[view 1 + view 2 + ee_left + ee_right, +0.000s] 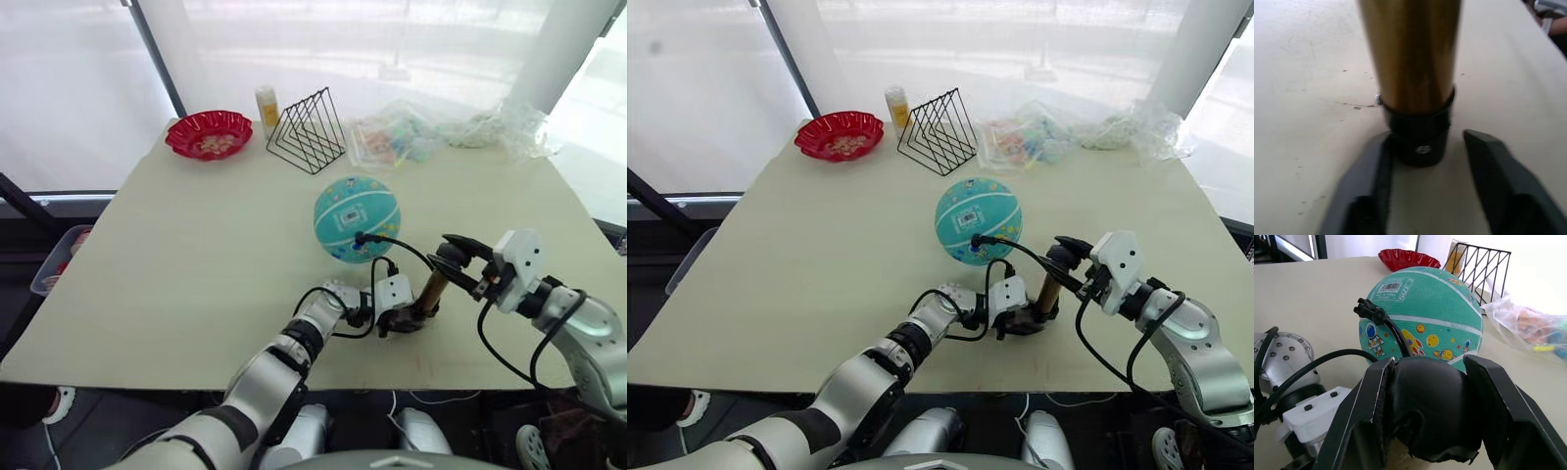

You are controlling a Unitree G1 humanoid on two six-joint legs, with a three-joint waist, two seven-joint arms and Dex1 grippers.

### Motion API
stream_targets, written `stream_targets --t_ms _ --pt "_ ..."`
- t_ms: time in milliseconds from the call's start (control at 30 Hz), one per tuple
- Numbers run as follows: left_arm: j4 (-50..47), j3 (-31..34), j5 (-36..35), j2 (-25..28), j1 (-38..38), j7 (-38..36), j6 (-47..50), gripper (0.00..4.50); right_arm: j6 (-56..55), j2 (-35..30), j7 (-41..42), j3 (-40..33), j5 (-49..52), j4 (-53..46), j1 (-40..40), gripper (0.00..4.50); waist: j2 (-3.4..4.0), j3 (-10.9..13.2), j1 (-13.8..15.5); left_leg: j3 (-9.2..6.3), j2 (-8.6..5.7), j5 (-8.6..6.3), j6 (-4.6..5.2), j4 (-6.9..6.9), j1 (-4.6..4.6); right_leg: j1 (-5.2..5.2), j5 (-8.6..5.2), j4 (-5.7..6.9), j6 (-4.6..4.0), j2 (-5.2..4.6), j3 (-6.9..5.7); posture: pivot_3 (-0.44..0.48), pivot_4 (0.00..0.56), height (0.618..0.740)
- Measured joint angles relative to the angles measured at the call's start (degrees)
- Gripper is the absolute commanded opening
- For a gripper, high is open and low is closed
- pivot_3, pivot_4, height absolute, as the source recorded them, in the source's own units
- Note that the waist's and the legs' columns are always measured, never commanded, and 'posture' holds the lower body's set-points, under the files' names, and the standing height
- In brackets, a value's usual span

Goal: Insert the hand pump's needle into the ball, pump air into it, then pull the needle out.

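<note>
The ball is round, teal with white stripes and cartoon prints, and rests mid-table. Just in front of it the hand pump stands nearly upright, a bronze cylinder. My left gripper is opening low around the pump's black base cap, with a finger on either side. My right gripper is shut on the black handle at the pump's top. The thin black hose arcs from the pump to the ball's near side. Its end fitting lies against the ball, and the needle itself is hidden there.
At the far left of the table sits a red scalloped bowl. Beside it are a small bottle and a black wire rack. Clear plastic bags lie along the back right. The table's front edge runs close under my arms.
</note>
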Motion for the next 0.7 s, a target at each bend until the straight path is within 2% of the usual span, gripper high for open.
stream_targets --t_ms 100,300,367,500,567,700 --pt "-0.35 0.17 -0.13 -0.14 0.14 -0.57 -0.10 4.44 -0.27 0.00 -0.01 0.04 -0.09 -0.02 0.00 1.90 -0.01 0.12 -0.18 0.00 0.00 0.00 0.00 0.01 0.01 0.00 0.00 0.01 0.00 0.01 0.01 0.000 0.150 0.740" --pt "-2.78 0.73 -0.87 0.70 1.25 -1.51 -0.23 4.44 -1.48 0.05 -0.01 0.45 -0.16 -0.32 -0.01 1.90 0.25 0.44 -0.53 -0.02 0.02 0.00 0.00 -0.02 0.00 -0.10 0.00 0.03 0.00 0.06 0.02 0.000 0.150 0.740" --pt "-7.17 0.93 -2.17 2.34 3.61 -3.16 0.19 4.44 -2.26 0.31 -0.03 0.60 -0.16 -0.35 -0.20 1.90 0.50 0.66 -0.84 -0.03 0.05 0.00 0.00 -0.07 -0.03 -0.23 0.00 0.05 0.00 0.12 0.08 0.000 0.150 0.740" --pt "-19.41 2.38 -6.05 7.29 9.34 -7.10 3.73 4.44 -3.98 0.62 0.02 0.62 -0.15 -0.41 -0.36 1.90 0.81 0.99 -1.16 -0.10 0.11 0.05 -0.05 -0.07 -0.45 -0.73 0.01 0.11 -0.02 0.22 0.08 0.000 0.150 0.740" --pt "-29.01 3.03 -9.24 10.74 13.44 -9.52 7.11 4.44 -4.88 0.61 0.20 0.31 -0.13 -0.41 -0.31 1.90 0.87 1.00 -1.09 -0.10 0.08 0.12 -0.12 -0.01 -0.80 -1.08 0.17 0.14 -0.27 0.22 0.12 0.000 0.150 0.740" --pt "-42.21 4.56 -14.17 15.75 18.37 -12.23 12.63 4.44 -5.72 0.62 0.65 -0.42 0.22 -0.36 0.25 1.90 0.89 1.25 -0.71 -0.09 0.05 0.11 -0.13 -0.02 -0.81 -1.09 0.26 0.12 -0.43 0.23 0.16 0.000 0.150 0.740"
